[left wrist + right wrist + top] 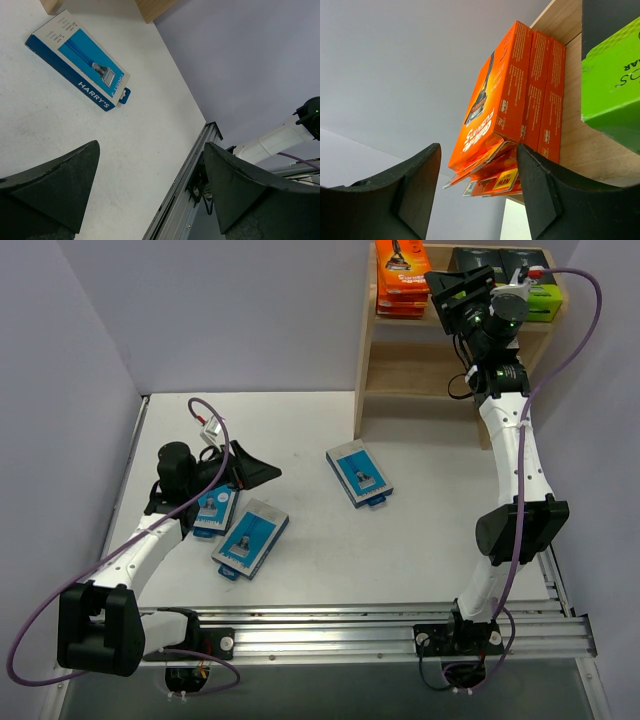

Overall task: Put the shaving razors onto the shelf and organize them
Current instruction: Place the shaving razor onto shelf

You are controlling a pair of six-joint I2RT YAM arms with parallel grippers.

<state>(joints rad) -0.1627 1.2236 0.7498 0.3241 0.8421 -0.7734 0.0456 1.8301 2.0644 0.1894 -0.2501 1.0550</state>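
Note:
The wooden shelf (pixel 366 370) stands at the back right. On its top tier lie three stacked orange razor packs (pixel 402 278) and, to their right, black boxes with lime-green ends (pixel 543 303). My right gripper (pixel 450 298) hovers open between the two groups. Its wrist view shows the orange packs (pixel 506 100) just beyond empty fingers (pixel 547 195), with a green box end (pixel 615 85) at right. Three light-blue packs lie on the table (pixel 215 508) (pixel 250 538) (pixel 358 476). My left gripper (pixel 262 470) is open and raised near the two left ones, and its camera faces the third (pixel 80 67).
White walls close in the table on the left, back and right. An aluminium rail (pixel 380 630) with both arm bases runs along the near edge. A purple cable loops over each arm. The shelf's lower tier (pixel 420 375) shows bare wood.

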